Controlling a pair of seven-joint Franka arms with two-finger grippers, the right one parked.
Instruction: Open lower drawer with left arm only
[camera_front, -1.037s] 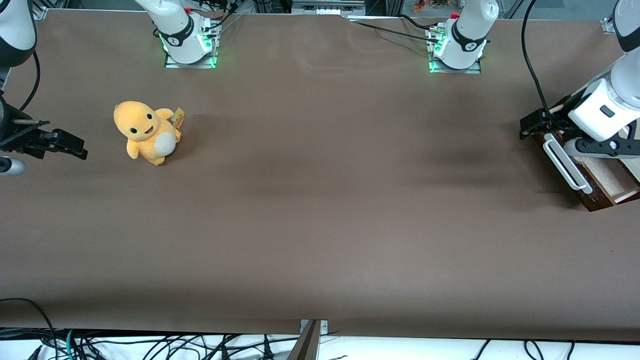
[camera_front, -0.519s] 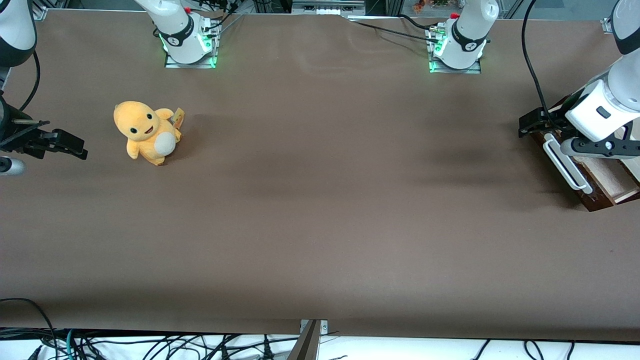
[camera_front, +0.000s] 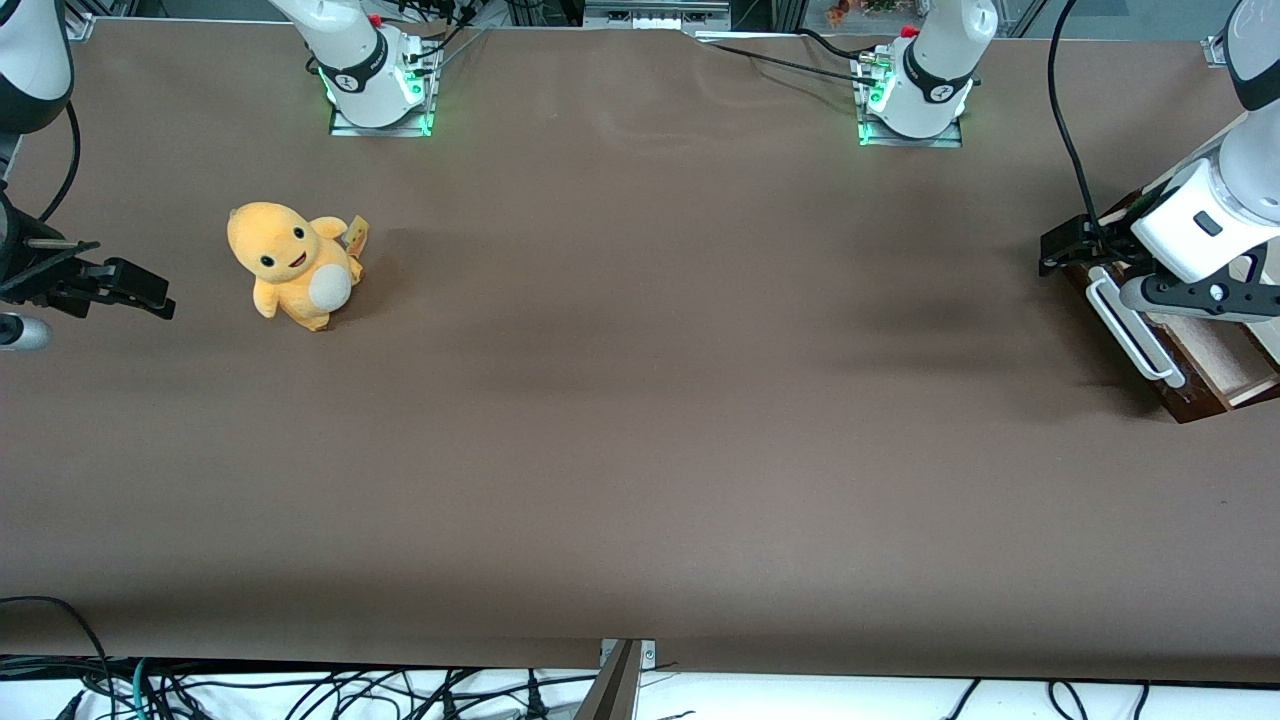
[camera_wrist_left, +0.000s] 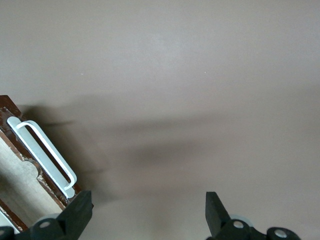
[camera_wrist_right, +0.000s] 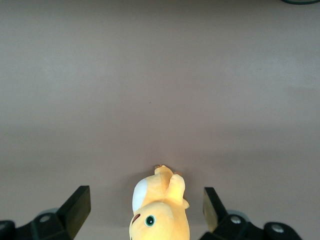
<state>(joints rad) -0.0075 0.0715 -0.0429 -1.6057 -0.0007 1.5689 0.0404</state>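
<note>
The left arm (camera_front: 1215, 215) is showing glossy white shells, a black joint band and a looping black cable (camera_front: 1068, 130). Its gripper (camera_wrist_left: 148, 212), above the table beside the drawer, is showing black wedge fingers (camera_wrist_left: 80, 210) spread wide.

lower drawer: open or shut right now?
Open. The lower drawer is pulled out, its pale inside showing next to the white handle. The left end effector hangs open above, holding nothing.
</note>
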